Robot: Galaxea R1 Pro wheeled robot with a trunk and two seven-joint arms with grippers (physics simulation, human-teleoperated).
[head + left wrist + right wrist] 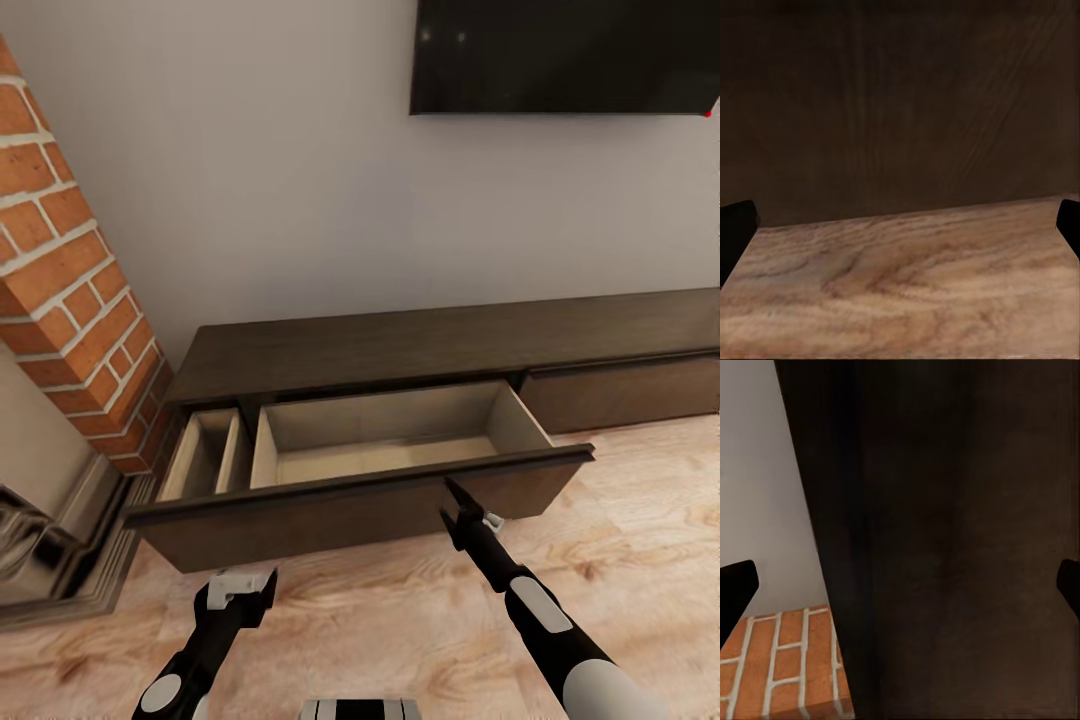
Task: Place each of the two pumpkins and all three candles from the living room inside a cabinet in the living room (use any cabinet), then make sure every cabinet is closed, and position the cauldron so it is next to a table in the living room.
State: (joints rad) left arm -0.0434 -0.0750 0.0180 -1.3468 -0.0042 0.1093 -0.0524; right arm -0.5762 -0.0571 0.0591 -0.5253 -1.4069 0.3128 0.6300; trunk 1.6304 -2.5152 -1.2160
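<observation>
Cabinet [400,350] drawer [380,440] pulled out, apparently empty; nothing stowed yet. Right gripper [462,517] near its front, left gripper [240,588] below; both released.

Pale grey wall [250,180] rising behind, black TV [565,55] hanging at upper right, brick column [70,290] standing at left, light wood plank floor [640,520] spreading below.

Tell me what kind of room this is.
Most likely a living room: a wall-mounted black flat TV hangs above a long low dark-brown wooden cabinet with one drawer pulled open, beside a red brick column on light wood plank floor.
</observation>
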